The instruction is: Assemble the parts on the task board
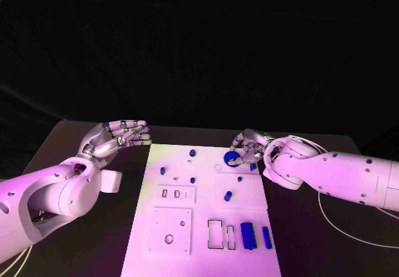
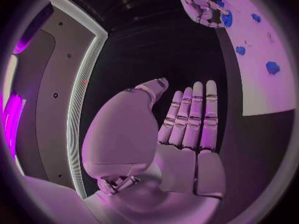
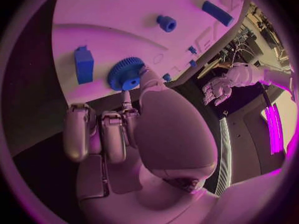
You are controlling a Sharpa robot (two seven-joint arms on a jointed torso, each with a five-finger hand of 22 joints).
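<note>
The white task board (image 1: 199,254) lies in the middle of the table. My right hand (image 1: 252,147) is at the board's far right corner and pinches a blue toothed gear (image 1: 233,157) between thumb and a finger. The right wrist view shows the gear (image 3: 126,73) close over the board (image 3: 99,15), beside a blue block (image 3: 83,63). My left hand (image 1: 121,137) hovers off the board's far left corner; its fingers (image 2: 193,117) are straight and hold nothing. Small blue pegs (image 1: 192,152) stand on the board, and a blue block (image 1: 247,234) and bar (image 1: 267,237) lie near its front right.
A small white box (image 1: 111,180) is fixed to my left arm at the wrist. A white cable (image 1: 332,222) curves over the table to the right of the board. Rectangular cut-outs (image 1: 216,234) and a square plate (image 1: 170,229) mark the board's near half.
</note>
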